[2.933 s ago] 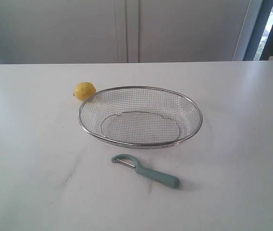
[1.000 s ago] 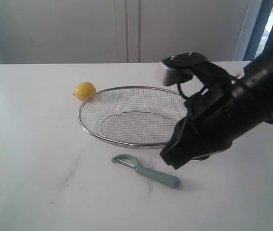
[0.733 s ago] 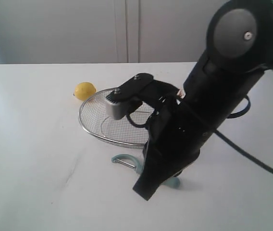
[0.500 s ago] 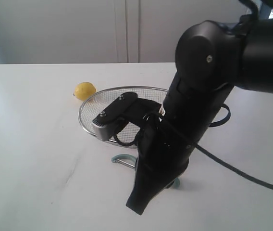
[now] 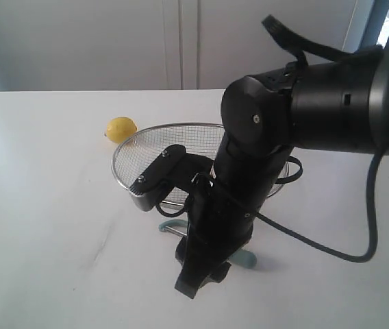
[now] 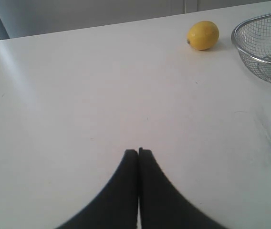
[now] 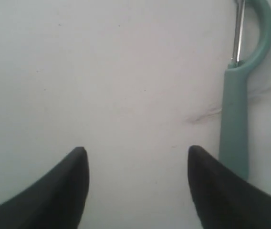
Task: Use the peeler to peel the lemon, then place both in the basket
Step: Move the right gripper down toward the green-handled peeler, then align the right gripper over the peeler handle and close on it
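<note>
Hovering low over the near desk (image 5: 44, 205) with right fingers (image 7: 73, 181) spread wide, empty. Ready for the peeler (image 7: 234, 124), lying flat before the basket (image 5: 122, 161) - handle beside one finger, not yet between. Resting with left fingers (image 6: 126, 191) pressed together, idle. Nothing yet done to the lemon (image 5: 120, 129), far left by the rim.

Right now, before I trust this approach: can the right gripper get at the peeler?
Probably yes, after a small sideways shift. The right gripper is open over the table and nothing blocks it, but the peeler lies beside one finger, not between them.
</note>
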